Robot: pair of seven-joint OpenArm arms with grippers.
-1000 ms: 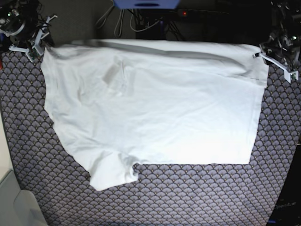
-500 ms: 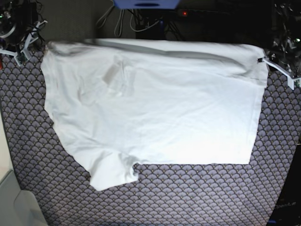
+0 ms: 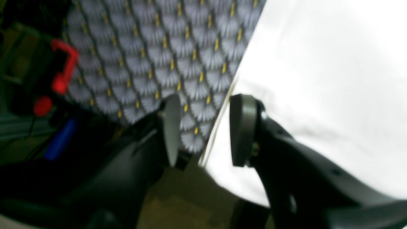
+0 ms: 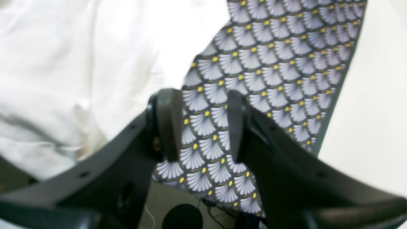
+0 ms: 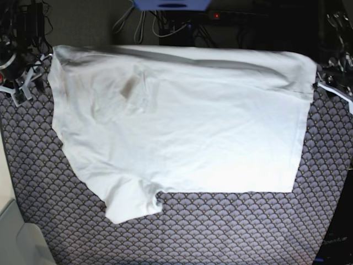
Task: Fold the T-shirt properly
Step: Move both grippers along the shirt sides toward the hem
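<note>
The white T-shirt [image 5: 182, 121] lies spread flat on the fan-patterned cloth [image 5: 220, 232], with one sleeve [image 5: 132, 204] sticking out toward the front. My right gripper [image 5: 22, 83] hangs off the shirt's far left corner, apart from it. In the right wrist view it [image 4: 203, 124] is open over bare pattern, the T-shirt [image 4: 79, 63] lying to its left. My left gripper [image 5: 335, 91] sits just outside the shirt's far right edge. Seen from the left wrist, it [image 3: 206, 127] is open above the edge of the T-shirt [image 3: 318, 79], holding nothing.
Cables and a blue object [image 5: 171, 4] lie beyond the table's back edge. A pale bin [image 5: 22, 243] stands at the front left corner. A red clamp [image 3: 65, 68] shows off the table's side in the left wrist view.
Both grippers have drawn outward and toward the front, away from the shirt's far corners. Those corners have spread a little outward, while the rest of the shirt has stayed flat where it lay.
</note>
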